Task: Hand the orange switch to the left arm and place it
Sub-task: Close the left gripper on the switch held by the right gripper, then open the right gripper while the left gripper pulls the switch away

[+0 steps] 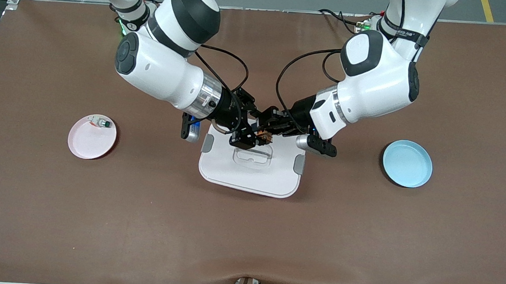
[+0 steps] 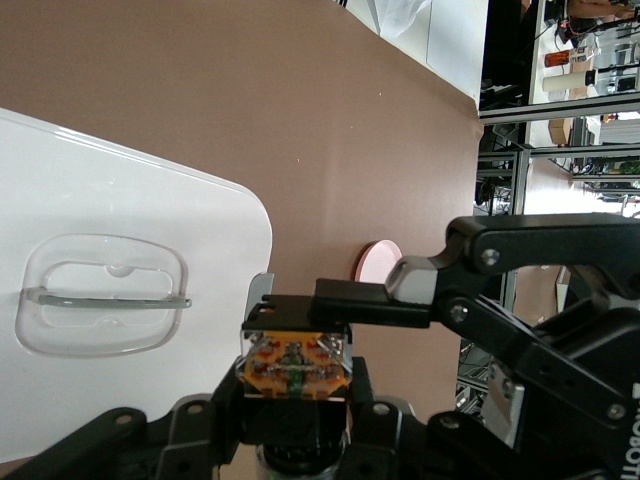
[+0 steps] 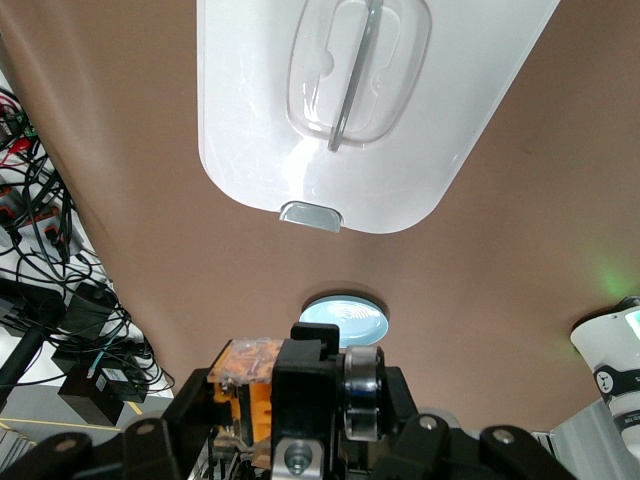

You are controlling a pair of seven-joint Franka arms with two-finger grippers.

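Both wrist views show the switch's (image 2: 294, 366) orange face; both tools, left (image 1: 268, 126) and right (image 1: 249, 137), clamp it over the box (image 1: 251, 168)

Both arms are built of bulbous glossy white shells with black joint bands and oval dark-grey caps, the right arm (image 1: 160, 60) filling the upper left of the frame and the left arm (image 1: 373, 79) the upper right. Each narrows to a brushed silver wrist ring and then to black angular pincer hardware (small screws show on its linkages in the wrist views). Thin black cables loop between the wrists, and a green light glows near each base.
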